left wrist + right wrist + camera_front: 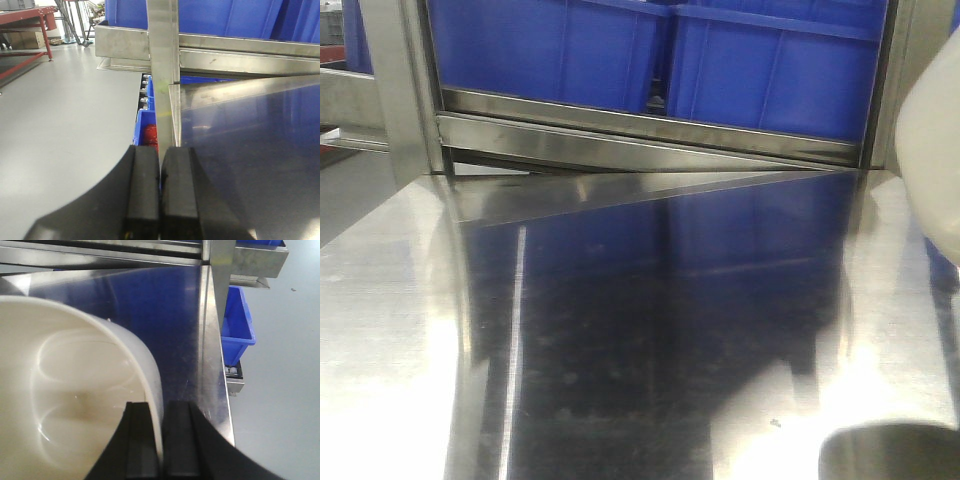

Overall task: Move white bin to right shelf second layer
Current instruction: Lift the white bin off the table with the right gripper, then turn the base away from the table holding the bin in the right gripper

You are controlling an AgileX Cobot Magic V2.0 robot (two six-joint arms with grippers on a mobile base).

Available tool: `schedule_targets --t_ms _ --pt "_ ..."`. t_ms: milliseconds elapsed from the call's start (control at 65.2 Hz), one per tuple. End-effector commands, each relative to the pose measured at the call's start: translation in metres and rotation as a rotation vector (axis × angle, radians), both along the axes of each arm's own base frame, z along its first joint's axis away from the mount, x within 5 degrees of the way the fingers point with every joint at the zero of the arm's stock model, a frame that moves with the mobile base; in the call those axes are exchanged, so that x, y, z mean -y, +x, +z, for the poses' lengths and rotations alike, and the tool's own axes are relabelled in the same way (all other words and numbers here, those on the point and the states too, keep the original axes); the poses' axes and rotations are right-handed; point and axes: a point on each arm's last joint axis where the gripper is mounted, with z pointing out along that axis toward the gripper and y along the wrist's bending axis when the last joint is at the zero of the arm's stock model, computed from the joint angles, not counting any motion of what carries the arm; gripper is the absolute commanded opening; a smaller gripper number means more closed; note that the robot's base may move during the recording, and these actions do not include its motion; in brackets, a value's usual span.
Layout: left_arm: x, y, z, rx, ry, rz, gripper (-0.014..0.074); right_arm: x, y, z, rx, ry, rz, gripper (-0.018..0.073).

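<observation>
Right hand (161,440) pinches the white bin (70,385) by its glossy wall; it may slip, or clip the steel upright (220,260) ahead-right. Left hand (160,195) is closed, empty.

At the right edge of the front view, the white bin (932,130) is showing only as a blurred pale curve, with the rest running out of frame. In the lower right corner, a dark rounded shape (890,452) is blurring beyond recognition. The blue crates (550,50) are being cropped along the top.

In the right wrist view, the bin is spilling off the left and bottom edges.

In the left wrist view, a steel post (162,75) is hiding part of a lower crate (144,122), whose red contents (151,135) are too unclear to identify.
</observation>
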Motion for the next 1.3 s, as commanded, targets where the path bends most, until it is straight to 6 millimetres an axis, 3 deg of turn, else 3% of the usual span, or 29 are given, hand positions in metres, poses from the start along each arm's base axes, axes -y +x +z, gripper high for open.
schedule_targets --t_ms 0,1288 --pt "0.0004 0.0005 -0.0038 0.064 -0.01 -0.005 0.0085 -0.0002 0.0021 0.0179 0.121 0.017 -0.002 0.0047" --pt "0.0004 0.0005 -0.0038 0.064 -0.01 -0.005 0.0085 -0.0002 0.0021 0.0179 0.121 0.017 -0.002 0.0047"
